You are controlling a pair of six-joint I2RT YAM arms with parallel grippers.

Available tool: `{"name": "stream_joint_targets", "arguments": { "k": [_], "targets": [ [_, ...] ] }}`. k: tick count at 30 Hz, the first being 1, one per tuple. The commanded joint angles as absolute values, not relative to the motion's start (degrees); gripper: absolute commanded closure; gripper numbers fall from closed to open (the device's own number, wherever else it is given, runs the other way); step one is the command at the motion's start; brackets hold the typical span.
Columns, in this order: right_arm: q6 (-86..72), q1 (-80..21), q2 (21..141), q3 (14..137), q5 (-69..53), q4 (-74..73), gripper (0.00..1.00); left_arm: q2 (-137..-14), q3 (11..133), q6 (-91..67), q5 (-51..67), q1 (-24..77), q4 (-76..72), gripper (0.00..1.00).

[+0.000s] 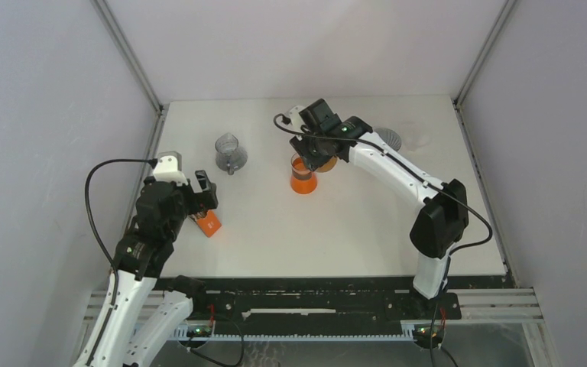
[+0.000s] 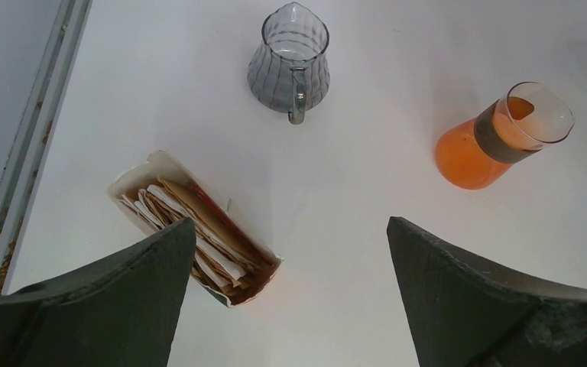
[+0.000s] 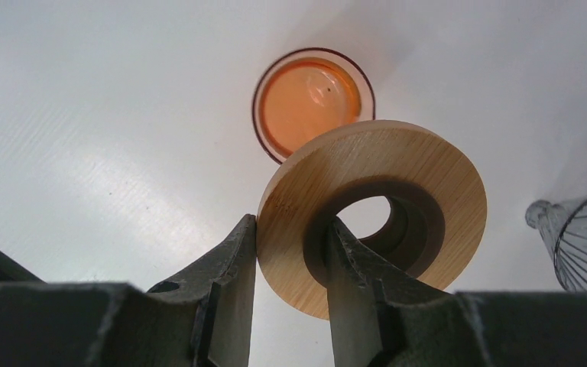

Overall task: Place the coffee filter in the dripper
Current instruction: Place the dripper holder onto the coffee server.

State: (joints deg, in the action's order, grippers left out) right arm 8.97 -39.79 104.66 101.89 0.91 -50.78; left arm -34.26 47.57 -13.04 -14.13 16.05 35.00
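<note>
Above orange carafe point(image 3: 312, 99), right tool point(image 3: 290, 229), arm point(image 1: 397, 172) outstretched, pinches wooden ring point(image 3: 428, 176); left tool point(image 2: 290, 222) gapes over filter box point(image 2: 153, 159).

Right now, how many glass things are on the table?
4: a grey ribbed glass jug left of centre, an orange glass carafe in the middle, a ribbed clear glass cone at the back right, and a faint clear glass piece just right of that cone.

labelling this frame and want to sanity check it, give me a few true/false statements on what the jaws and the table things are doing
1. The right jaws grip a wooden ring. True.
2. The left jaws hold a paper filter. False: they stand open and empty near the filter box.
3. The orange carafe lies on its side. False: it stands upright.
4. The filter box holds paper filters. True.
</note>
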Motion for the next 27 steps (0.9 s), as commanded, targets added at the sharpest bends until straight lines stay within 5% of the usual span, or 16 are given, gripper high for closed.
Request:
{"name": "stream_joint_targets", "arguments": {
  "k": [1, 27],
  "targets": [
    [12.1, -41.3, 106.1, 106.6, -1.2, -48.6, 0.65, -34.7, 46.2, -13.1, -12.8, 15.4, 33.0, 0.00],
    [14.1, -43.0, 117.2, 112.5, 2.1, -47.2, 0.56, -34.7, 46.2, -12.9, -11.9, 14.5, 33.0, 0.00]
  ]
}}
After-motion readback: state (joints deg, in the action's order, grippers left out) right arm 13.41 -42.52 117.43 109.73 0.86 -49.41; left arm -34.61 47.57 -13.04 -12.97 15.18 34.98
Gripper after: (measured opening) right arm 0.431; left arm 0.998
